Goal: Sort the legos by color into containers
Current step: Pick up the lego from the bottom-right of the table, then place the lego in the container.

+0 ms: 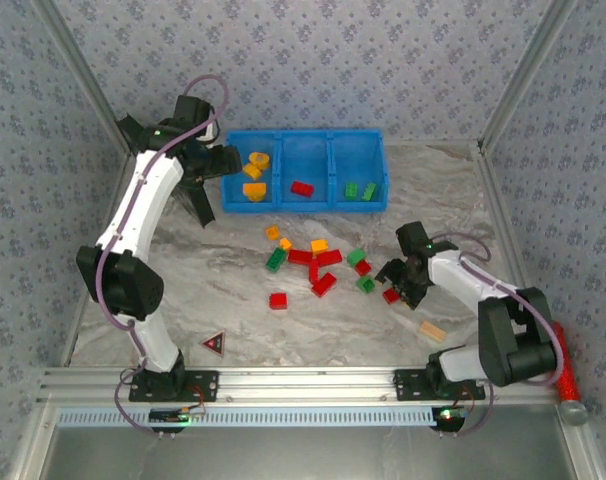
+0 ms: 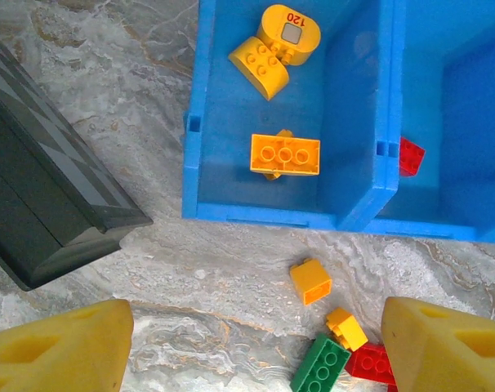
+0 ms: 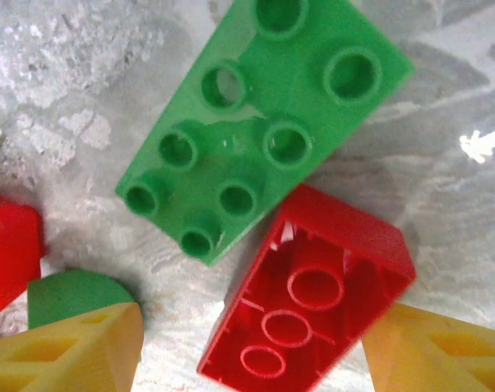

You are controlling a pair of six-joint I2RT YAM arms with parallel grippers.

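The blue bin (image 1: 328, 135) stands at the back. Its left compartment (image 2: 217, 175) holds a rounded orange brick printed "120", a curved orange brick (image 2: 260, 64) and a flat orange brick (image 2: 285, 153). A red brick (image 1: 302, 188) lies in the middle one, green bricks (image 1: 360, 190) in the right one. My left gripper (image 1: 221, 160) hovers open beside the bin's left end, nothing between its fingers (image 2: 60, 347). My right gripper (image 1: 395, 284) is low and open astride an upside-down red brick (image 3: 309, 302), with a green brick (image 3: 264, 122) touching that brick's far side.
Several loose red, green and orange bricks (image 1: 318, 262) are scattered mid-table. A black panel (image 2: 51, 204) leans left of the bin. A tan wooden block (image 1: 433, 331) lies near the right arm, and a triangle marker (image 1: 214, 344) near the left base.
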